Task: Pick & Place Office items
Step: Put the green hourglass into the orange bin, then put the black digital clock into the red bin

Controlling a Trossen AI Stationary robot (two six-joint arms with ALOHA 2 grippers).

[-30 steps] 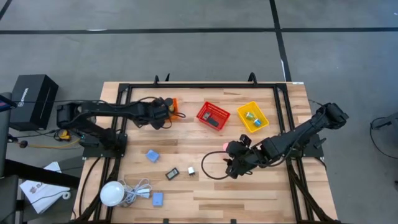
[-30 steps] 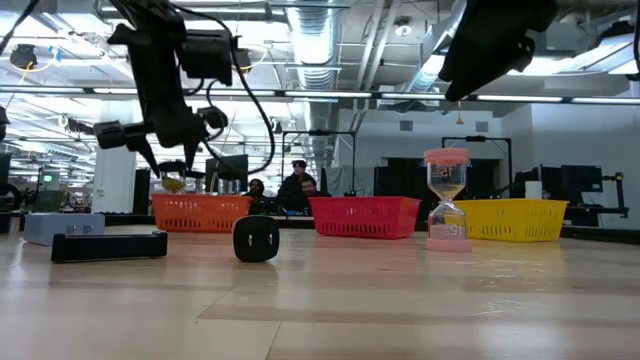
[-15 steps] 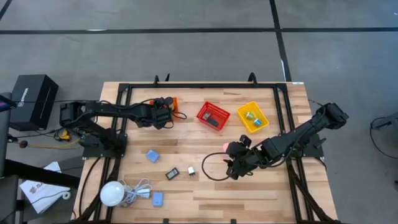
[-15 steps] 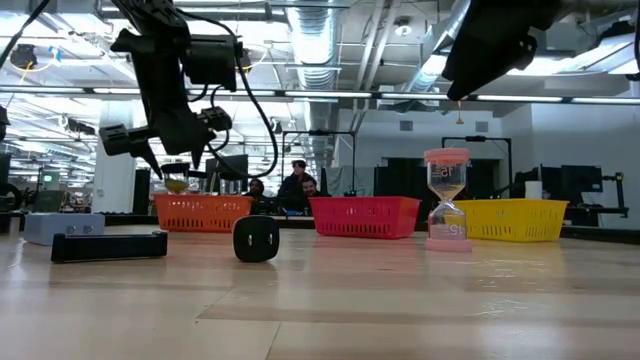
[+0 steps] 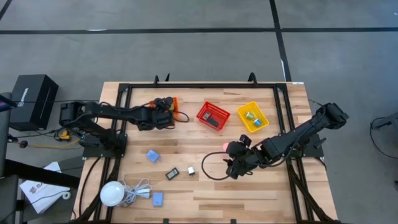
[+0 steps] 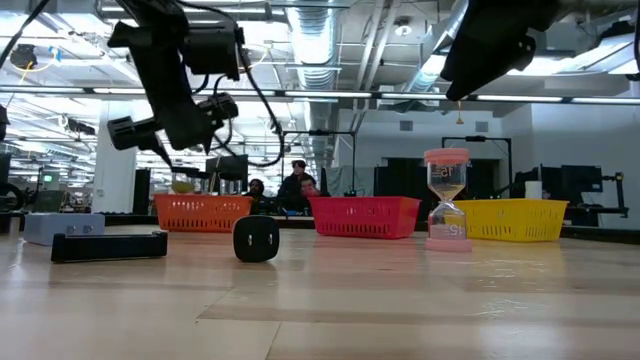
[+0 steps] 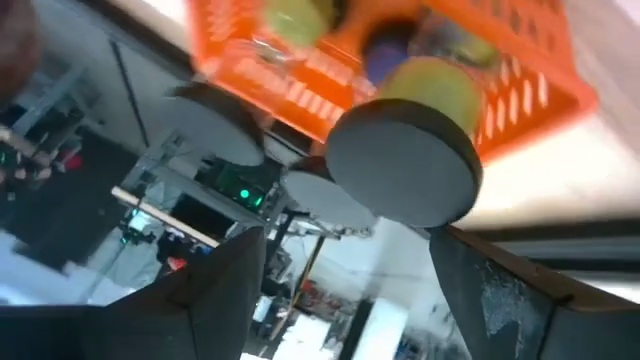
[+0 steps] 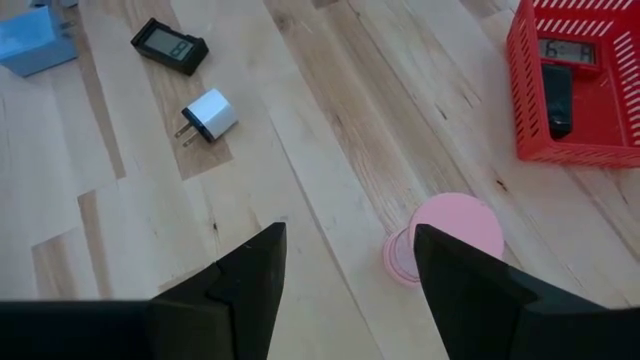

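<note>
Left gripper [image 5: 166,116] hangs by the orange mesh basket [image 5: 172,103], fingers spread, nothing pinched; a dark round disc [image 7: 405,158] sits just past the fingertips, over the basket. Right gripper [image 5: 231,167] hovers with fingers spread above the pink hourglass [image 8: 445,240], which stands upright on the wooden table [image 5: 273,193], between and ahead of the fingers, untouched.

Table [image 5: 205,186]: pale wood planks, smooth, satin sheen. Baskets orange [image 6: 200,212], red [image 8: 575,95], yellow [image 5: 252,117]: glossy slotted plastic. Hourglass [image 6: 446,200]: pink plastic ends, clear middle. Charger plug [image 8: 208,117]: white glossy plastic, metal prongs. Gripper fingers [image 8: 250,280]: matt black.
</note>
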